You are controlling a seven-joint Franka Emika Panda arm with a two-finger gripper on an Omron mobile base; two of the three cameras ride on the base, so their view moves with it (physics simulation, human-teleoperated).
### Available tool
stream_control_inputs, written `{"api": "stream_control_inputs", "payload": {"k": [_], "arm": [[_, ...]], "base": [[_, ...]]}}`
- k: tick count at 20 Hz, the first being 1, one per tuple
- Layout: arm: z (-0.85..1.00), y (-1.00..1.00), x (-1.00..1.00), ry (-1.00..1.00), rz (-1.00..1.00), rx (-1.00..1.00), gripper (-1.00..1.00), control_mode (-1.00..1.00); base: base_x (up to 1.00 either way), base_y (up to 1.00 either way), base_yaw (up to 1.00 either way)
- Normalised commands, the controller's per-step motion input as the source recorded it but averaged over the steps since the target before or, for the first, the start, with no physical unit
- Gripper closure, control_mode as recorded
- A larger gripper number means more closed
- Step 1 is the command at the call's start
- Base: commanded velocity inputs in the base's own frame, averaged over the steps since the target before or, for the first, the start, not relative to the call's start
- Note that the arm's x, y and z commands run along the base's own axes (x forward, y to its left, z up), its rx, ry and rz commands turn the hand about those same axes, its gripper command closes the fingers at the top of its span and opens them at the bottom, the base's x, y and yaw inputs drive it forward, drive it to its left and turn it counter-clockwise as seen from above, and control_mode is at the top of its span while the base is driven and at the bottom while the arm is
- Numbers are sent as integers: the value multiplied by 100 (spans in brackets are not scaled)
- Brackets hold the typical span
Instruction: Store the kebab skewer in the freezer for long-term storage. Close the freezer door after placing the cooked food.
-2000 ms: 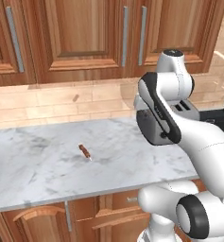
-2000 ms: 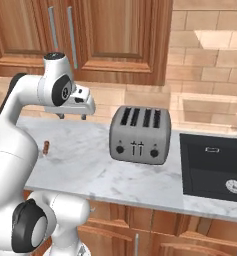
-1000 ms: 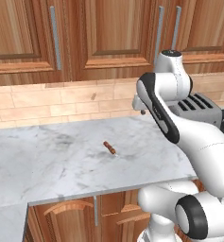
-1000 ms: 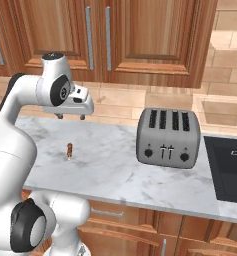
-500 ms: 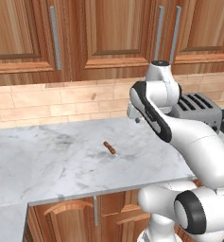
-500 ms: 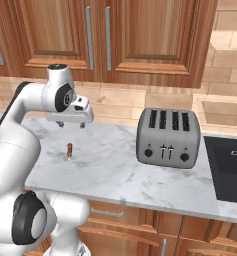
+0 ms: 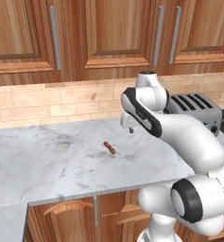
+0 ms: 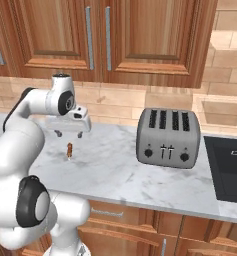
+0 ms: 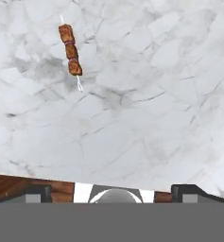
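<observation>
The base is parked now, the scene matching the view of a second ago after that sideways drive along the counter, and the arm has dipped: the gripper (image 8: 69, 134), which was already low over the marble counter a second back, has come down a little further. That reads as the reach phase opening, with the pick itself not yet started.

The kebab skewer (image 7: 109, 148) lies flat on the marble, untouched, well left of the toaster (image 8: 168, 137). In the hand view it sits in the upper left, brown chunks on a thin pale stick (image 9: 70, 51), so the hand is not centred over it yet.

The claw hangs above the counter with its jaws spread wide and nothing between them, pointing down. The elbow folds up high and the forearm slopes toward the skewer. The judgement: lining up and descending come next, with the whole freezer leg left to do.
</observation>
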Motion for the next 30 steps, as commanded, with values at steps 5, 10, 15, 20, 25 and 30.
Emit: {"api": "stream_control_inputs", "payload": {"k": [5, 10, 15, 20, 25, 30], "arm": [[-35, 24, 33, 14, 3, 0, -100, -100], [-29, 24, 36, 8, 2, 0, -100, -100], [-27, 23, 31, 1, 2, 0, -100, -100], [-22, 20, 21, 0, 2, 0, -100, -100], [-36, 15, 23, -2, 4, 0, -100, -100], [-39, 9, 22, -2, 4, 0, -100, -100]], "base": [[0, 0, 0], [0, 0, 0], [0, 0, 0], [0, 0, 0], [0, 0, 0], [0, 0, 0]]}}
